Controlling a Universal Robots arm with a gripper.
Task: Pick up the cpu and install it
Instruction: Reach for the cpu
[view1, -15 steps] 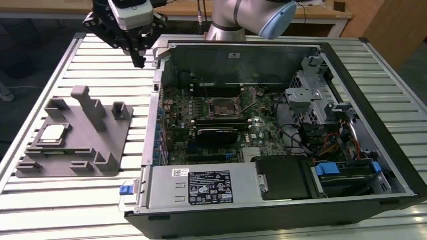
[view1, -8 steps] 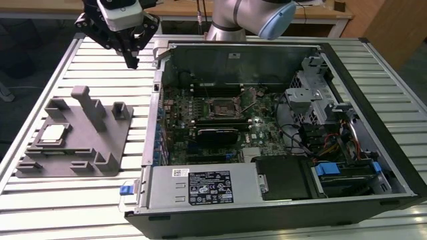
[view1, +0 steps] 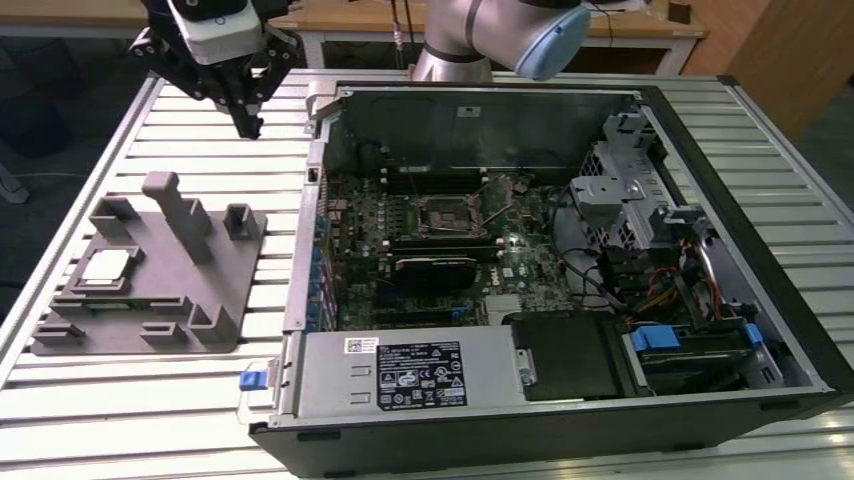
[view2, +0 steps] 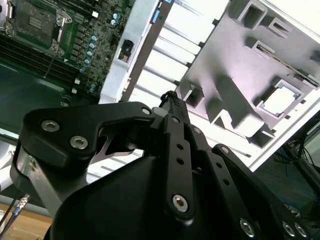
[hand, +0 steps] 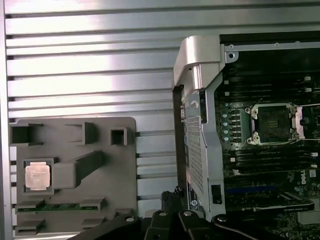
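Cpu (view1: 107, 268): lies in your fixture (view1: 224, 275), left of the case (view1: 400, 385); not yet picked. Claw (view1: 248, 127): tips together, empty, hovers beyond the fixture. Socket (view1: 441, 212): looks empty, install outstanding.

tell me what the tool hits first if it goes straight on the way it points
Probably the slatted table top, in the strip between the grey fixture and the computer case. The tool hangs close to the case wall, so it might clip that instead.
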